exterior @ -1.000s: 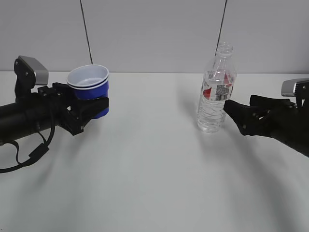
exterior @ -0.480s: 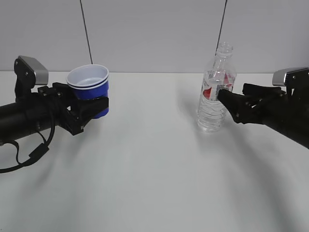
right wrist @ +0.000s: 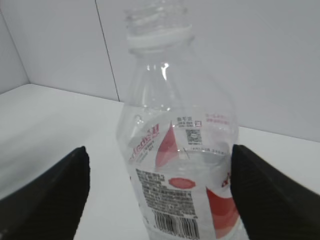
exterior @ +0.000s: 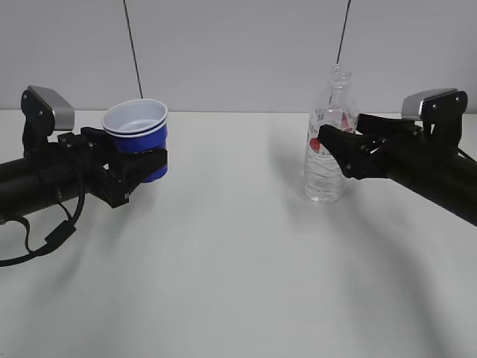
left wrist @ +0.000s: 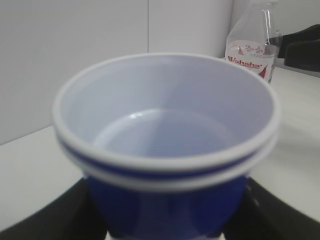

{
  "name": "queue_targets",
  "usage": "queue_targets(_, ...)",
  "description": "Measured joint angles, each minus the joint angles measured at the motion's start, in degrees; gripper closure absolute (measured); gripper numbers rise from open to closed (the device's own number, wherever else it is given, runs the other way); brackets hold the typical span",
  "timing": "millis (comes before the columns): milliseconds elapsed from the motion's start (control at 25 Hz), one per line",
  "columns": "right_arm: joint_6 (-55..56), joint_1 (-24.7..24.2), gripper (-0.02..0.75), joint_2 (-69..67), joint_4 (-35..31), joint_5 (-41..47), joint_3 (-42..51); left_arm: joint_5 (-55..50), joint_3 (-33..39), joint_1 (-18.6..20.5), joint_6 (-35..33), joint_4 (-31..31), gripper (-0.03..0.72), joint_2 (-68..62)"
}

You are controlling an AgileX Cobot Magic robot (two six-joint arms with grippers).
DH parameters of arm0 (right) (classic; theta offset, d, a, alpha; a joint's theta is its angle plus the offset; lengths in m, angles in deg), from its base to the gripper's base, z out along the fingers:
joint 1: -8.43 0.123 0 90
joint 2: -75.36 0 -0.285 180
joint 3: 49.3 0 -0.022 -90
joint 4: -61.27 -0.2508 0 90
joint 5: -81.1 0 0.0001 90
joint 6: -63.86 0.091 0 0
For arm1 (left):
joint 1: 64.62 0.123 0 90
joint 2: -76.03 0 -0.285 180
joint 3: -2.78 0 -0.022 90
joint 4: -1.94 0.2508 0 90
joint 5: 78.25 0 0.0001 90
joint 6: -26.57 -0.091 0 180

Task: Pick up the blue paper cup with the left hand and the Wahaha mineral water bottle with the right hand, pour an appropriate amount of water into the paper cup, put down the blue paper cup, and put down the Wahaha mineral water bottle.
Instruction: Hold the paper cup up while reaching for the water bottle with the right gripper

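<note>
My left gripper [exterior: 138, 170] is shut on the blue paper cup [exterior: 136, 138] and holds it upright above the table at the left. The cup's white inside looks empty in the left wrist view [left wrist: 165, 135], with the black fingers [left wrist: 45, 225] on both sides of its blue wall. The Wahaha mineral water bottle [exterior: 323, 179] stands upright and capless at the right. My right gripper [exterior: 335, 145] is open with a finger on either side of the bottle's label. In the right wrist view the bottle [right wrist: 185, 165] sits between the fingers [right wrist: 47, 195], with a gap on the left side.
The white table [exterior: 238, 276] runs back to a pale wall with two thin dark vertical lines. The bottle [left wrist: 250, 50] and the right gripper's tip [left wrist: 302, 47] show behind the cup in the left wrist view.
My right gripper has moved left and slightly up, from beside the bottle to straddling its label. The left arm and the cup have not moved.
</note>
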Motion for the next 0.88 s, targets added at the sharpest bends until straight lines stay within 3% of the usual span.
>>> queue_targets(240,0.0,0.19,0.076,0.0,-2.94,1.34,-0.13,0.0,0.0,0.0,0.0,-0.2,0.227,0.0)
queue_targets(880,0.1,0.19,0.08,-5.44,-3.26,1.91,-1.41,0.0,0.0,0.0,0.0,-0.56,0.227,0.0)
